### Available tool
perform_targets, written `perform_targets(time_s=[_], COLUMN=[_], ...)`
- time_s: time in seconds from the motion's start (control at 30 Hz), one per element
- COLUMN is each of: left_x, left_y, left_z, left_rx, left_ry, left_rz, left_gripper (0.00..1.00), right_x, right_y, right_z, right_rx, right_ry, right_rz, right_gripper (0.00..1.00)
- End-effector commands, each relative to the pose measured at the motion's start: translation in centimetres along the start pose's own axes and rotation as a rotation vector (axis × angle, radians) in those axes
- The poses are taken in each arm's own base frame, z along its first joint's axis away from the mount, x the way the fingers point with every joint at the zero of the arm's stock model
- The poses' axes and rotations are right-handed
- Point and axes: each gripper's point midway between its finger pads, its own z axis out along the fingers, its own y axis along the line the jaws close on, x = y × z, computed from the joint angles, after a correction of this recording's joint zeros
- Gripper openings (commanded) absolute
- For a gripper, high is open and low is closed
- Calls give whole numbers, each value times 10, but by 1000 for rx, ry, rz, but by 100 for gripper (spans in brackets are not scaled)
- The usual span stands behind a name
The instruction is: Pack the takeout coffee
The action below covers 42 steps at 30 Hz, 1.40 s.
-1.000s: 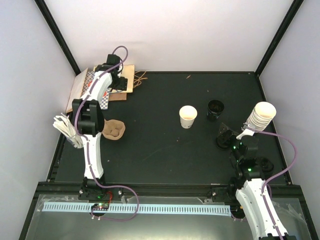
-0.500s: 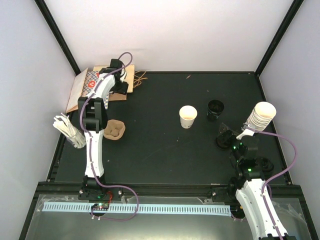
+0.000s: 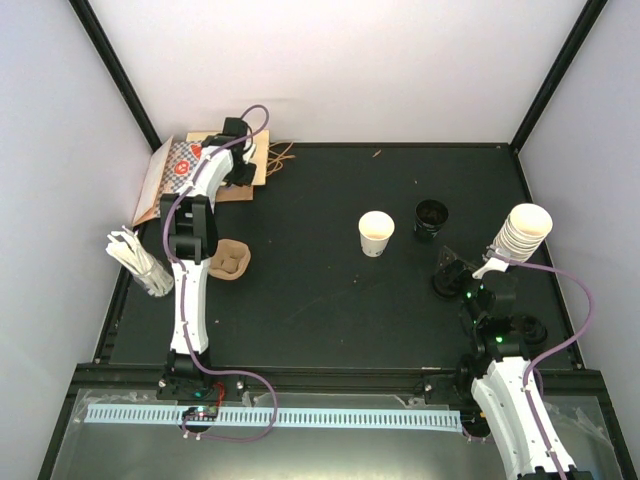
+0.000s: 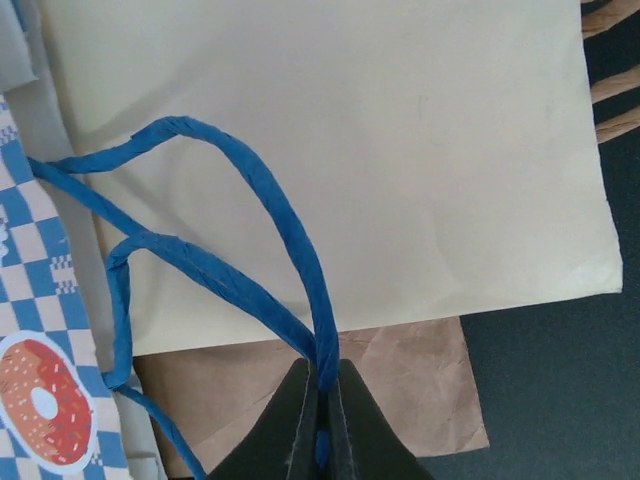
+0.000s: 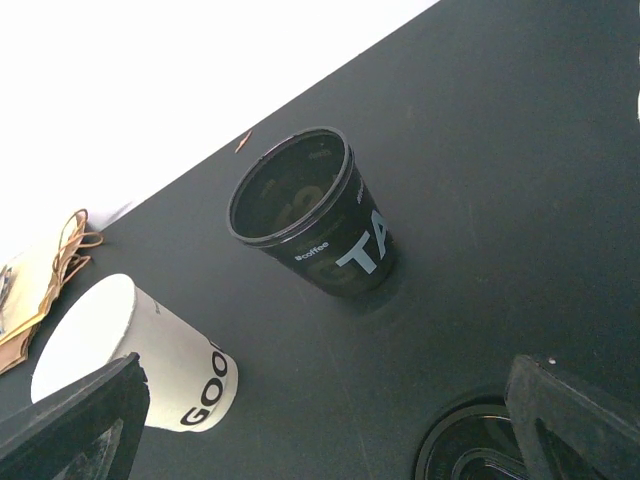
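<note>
The takeout coffee cup, cream-white with black lettering, stands open-topped mid-table; the right wrist view shows it at lower left. A round black lid lies flat close to my right gripper, which is open and holds nothing. From above, that gripper hovers to the right of the cup. At the far left corner my left gripper is shut on the blue twisted-paper handle of a flat-lying bag; its jaws pinch the cord.
A black cup stands right of the cream one. A tall stack of cream cups is at the right edge. Cream, brown and blue-checked bags overlap. A brown cup carrier and a stirrer holder sit left.
The left gripper has closed on the blue handle, and its arm shifted slightly right, uncovering more of the checked bag. The right arm has not moved.
</note>
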Motion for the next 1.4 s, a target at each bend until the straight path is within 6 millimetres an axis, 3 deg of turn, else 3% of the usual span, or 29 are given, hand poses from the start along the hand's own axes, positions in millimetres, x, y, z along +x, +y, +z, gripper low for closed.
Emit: perform_targets(time_s=[0.0, 0.17, 0.3, 0.43, 0.53, 0.73, 0.83, 0.97, 1.1, 1.37], left_x=[-27, -34, -33, -28, -31, -30, -21, -2, 17, 62], left_y=[22, 56, 82, 89, 74, 23, -7, -50, -76, -115], left_z=[-59, -127, -194, -256, -301, -393, -425, -453, -463, -426], left_rx=[-77, -276, -374, -386, -307, -85, 126, 437, 636, 856], left_ry=[-96, -154, -231, -327, -430, -648, -715, -767, -785, -651], left_rz=[-21, -73, -158, -214, -208, -139, -127, -113, -133, -174], left_gripper=[2, 1, 2, 2, 2, 2, 2, 2, 2, 1], right_x=[-1, -1, -2, -3, -2, -3, -3, -3, 0, -2], right_y=[3, 3, 3, 3, 3, 2, 2, 2, 10, 25], right_z=[0, 0, -1, -1, -1, -1, -1, -1, 2, 9], right_rx=[-17, -15, -15, -18, -18, -14, -13, -13, -63, -78], right_ry=[-10, -11, -17, -20, -21, -21, -24, -25, -7, 92], right_rz=[-4, -4, -2, -2, -2, -4, -4, -5, -21, -48], right_gripper=[100, 100, 100, 100, 100, 100, 100, 100, 100, 100])
